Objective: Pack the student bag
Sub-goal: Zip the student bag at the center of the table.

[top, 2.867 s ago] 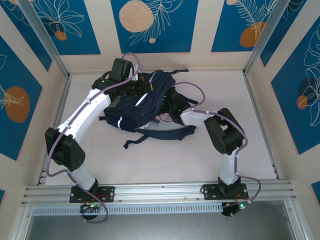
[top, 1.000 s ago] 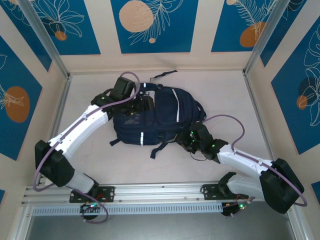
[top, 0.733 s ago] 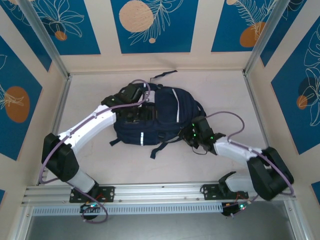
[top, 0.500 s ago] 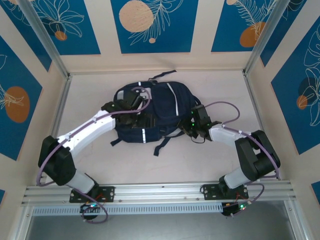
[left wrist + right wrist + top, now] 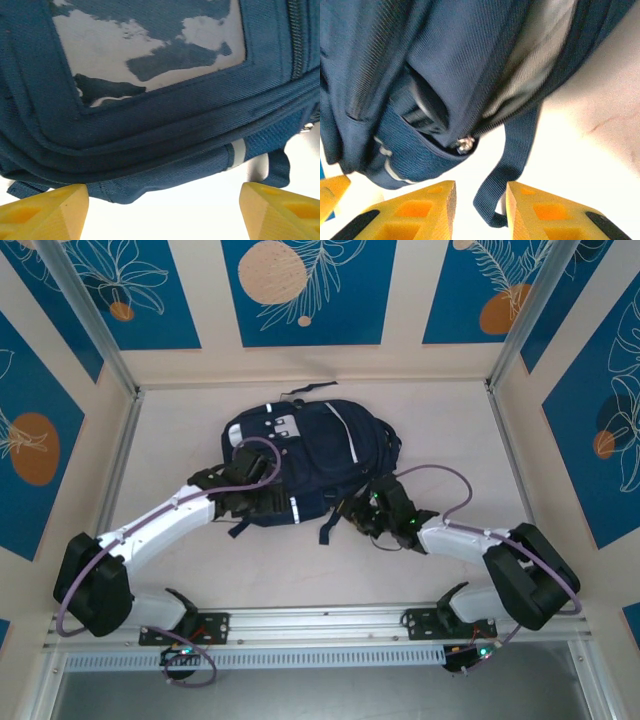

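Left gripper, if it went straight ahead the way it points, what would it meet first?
Most likely the student bag: its lower seam lies straight ahead of the open left gripper, though depth is unclear.

The navy student bag [image 5: 320,450] lies flat, white-striped front up, straps trailing.

The overhead view is lit brightly and evenly; only soft, faint shadows are cast on the table [image 5: 400,570], and focus is held across the frame. In both wrist views the table is blown out to near white, while the student bag [image 5: 445,60] weave is kept fairly sharp.
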